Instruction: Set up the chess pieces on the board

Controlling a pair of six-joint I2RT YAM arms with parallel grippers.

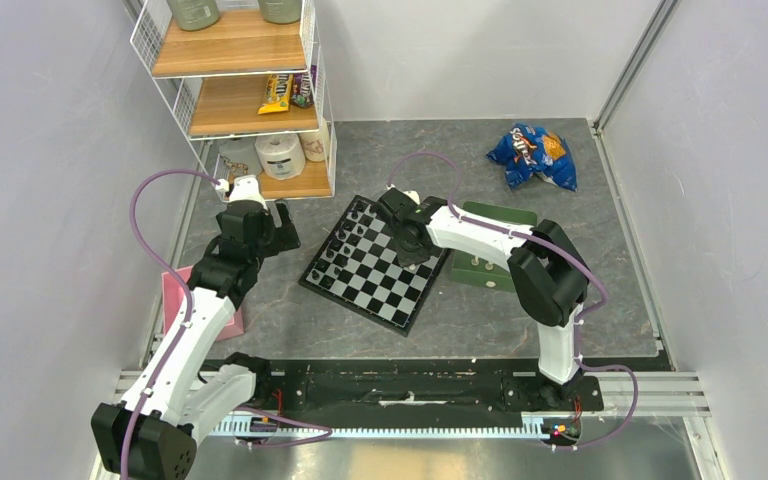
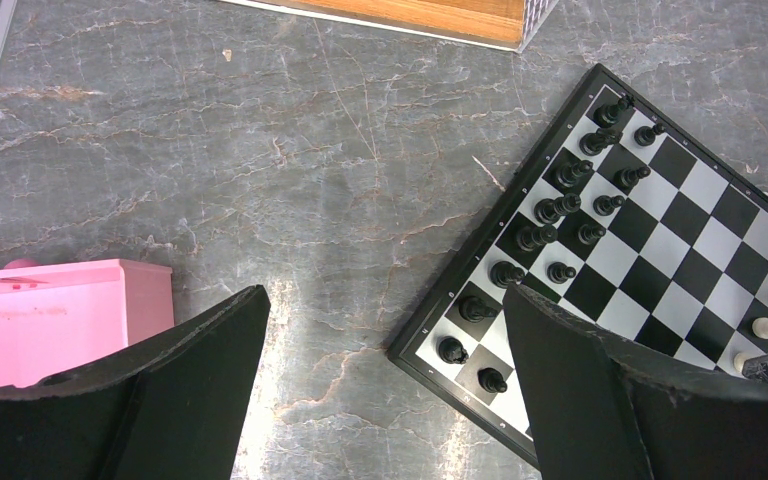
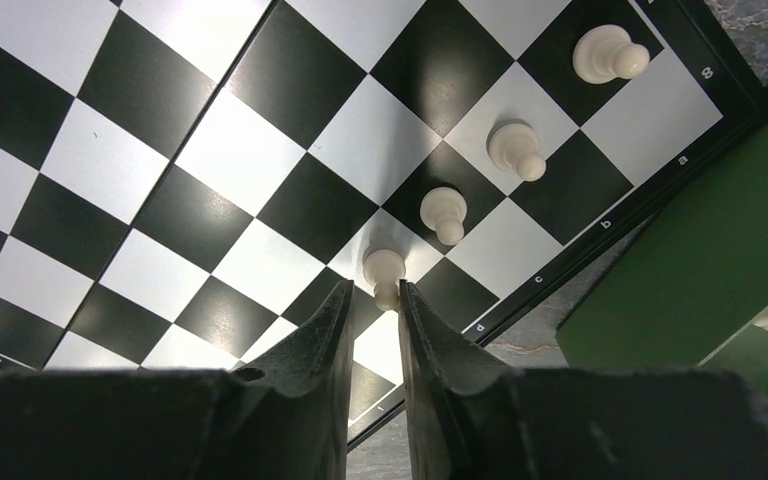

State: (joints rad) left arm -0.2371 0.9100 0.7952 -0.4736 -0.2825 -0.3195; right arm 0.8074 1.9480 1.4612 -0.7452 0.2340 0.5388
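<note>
Two arms rise from the near edge of the tabletop point(image 1: 290, 325). At the near left we see a pink box point(image 2: 60, 310). Just beyond it, the left arm point(image 1: 185, 340) hovers over bare stone, and the left jaws are released, spread wide with nothing between them.

At mid-table lies the board point(image 1: 365, 290), turned cornerwise. Two rows of black pieces point(image 2: 560, 210) stand along its left side. Over its right side reaches the right arm point(image 1: 550, 285). Four white pawns point(image 3: 443, 212) stand there in a line close to the lettered edge. The right jaws are only narrowly parted. The head of the nearest pawn point(image 3: 385, 272) sits at the mouth of the gap, with light showing on one side, so we read them as released rather than gripping.

Just beside the board's right edge is a green tray point(image 1: 495, 215) with more white pieces point(image 1: 480, 265) in it. Farther off are a wire shelf point(image 1: 230, 45) on the left and a blue snack bag point(image 1: 532, 155) on the right.
</note>
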